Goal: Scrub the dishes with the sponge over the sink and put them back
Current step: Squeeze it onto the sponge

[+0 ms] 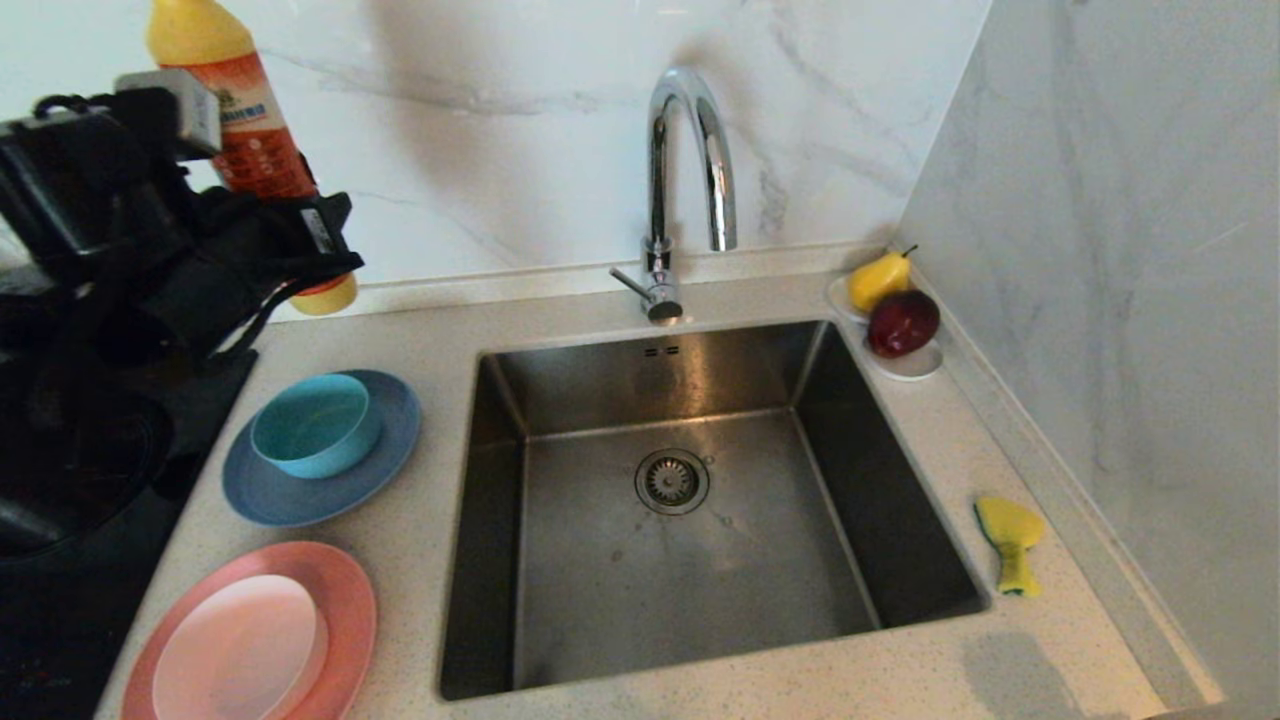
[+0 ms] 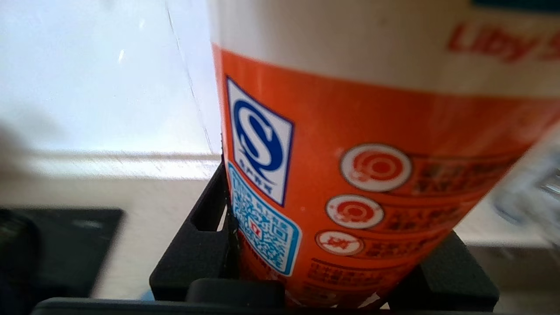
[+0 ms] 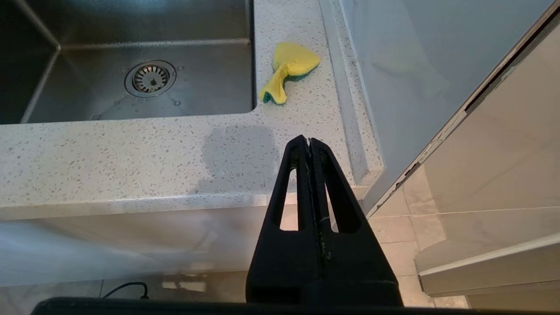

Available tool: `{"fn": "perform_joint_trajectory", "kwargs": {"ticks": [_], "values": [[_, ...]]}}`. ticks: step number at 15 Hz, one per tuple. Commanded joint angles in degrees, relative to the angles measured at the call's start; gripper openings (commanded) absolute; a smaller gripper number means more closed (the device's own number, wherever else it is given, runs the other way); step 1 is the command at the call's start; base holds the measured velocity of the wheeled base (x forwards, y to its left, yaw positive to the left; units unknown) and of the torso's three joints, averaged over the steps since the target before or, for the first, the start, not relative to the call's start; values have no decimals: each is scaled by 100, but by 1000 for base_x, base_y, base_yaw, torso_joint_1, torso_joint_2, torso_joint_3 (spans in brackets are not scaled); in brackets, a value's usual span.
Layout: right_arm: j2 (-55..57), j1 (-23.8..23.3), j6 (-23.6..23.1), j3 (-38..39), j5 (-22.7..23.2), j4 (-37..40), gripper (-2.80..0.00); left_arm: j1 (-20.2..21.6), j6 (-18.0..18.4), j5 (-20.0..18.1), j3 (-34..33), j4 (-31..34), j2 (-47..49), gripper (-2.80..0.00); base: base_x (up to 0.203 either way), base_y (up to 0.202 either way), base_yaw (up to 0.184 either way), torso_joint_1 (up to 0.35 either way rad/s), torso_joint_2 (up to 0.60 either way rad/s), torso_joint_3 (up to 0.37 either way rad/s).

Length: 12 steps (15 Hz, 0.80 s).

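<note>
My left gripper [image 1: 300, 250] [image 2: 332, 245] is shut on the orange-labelled yellow detergent bottle [image 1: 245, 130] [image 2: 372, 153], at the back left of the counter, with a finger on either side of the bottle's lower body. The bottle leans slightly. A teal bowl [image 1: 315, 423] sits on the blue-grey plate [image 1: 300, 495] to the left of the sink [image 1: 600, 580]. Nearer me, a pale pink dish [image 1: 240, 650] lies on the salmon plate [image 1: 350, 600]. The yellow sponge [image 1: 1010, 540] [image 3: 286, 72] lies on the counter to the right of the sink. My right gripper [image 3: 309, 141] hangs shut and empty in front of the counter's front edge.
A chrome tap [image 1: 690, 170] stands behind the sink. A white saucer [image 1: 915, 368] with a pear and an apple sits at the back right corner. A black hob [image 1: 60, 600] borders the counter on the left. A marble wall [image 1: 1120, 300] closes the right side.
</note>
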State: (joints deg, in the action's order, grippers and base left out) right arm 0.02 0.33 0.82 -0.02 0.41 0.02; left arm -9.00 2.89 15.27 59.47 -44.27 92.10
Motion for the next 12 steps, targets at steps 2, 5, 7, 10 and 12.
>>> {"fn": "perform_joint_trajectory", "kwargs": {"ticks": [2,5,7,10,12], "values": [[-2,2,-3,2,2,-2,-280,-554,633,-65,-191,917,-1500,-280,0,0,0,0,0,0],[-2,2,-3,2,2,-2,-280,-1506,1101,-71,138,2181,-1971,-280,0,0,0,0,0,0],[-2,2,-3,-2,2,-2,-280,-1889,1346,-55,592,2882,-2053,-280,0,0,0,0,0,0],[-2,3,-3,2,2,-2,-280,-2058,2144,-73,905,3052,-1787,-280,0,0,0,0,0,0],[-2,2,-3,2,2,-2,-280,-2227,2389,-64,1043,3047,-1633,-280,0,0,0,0,0,0]]}}
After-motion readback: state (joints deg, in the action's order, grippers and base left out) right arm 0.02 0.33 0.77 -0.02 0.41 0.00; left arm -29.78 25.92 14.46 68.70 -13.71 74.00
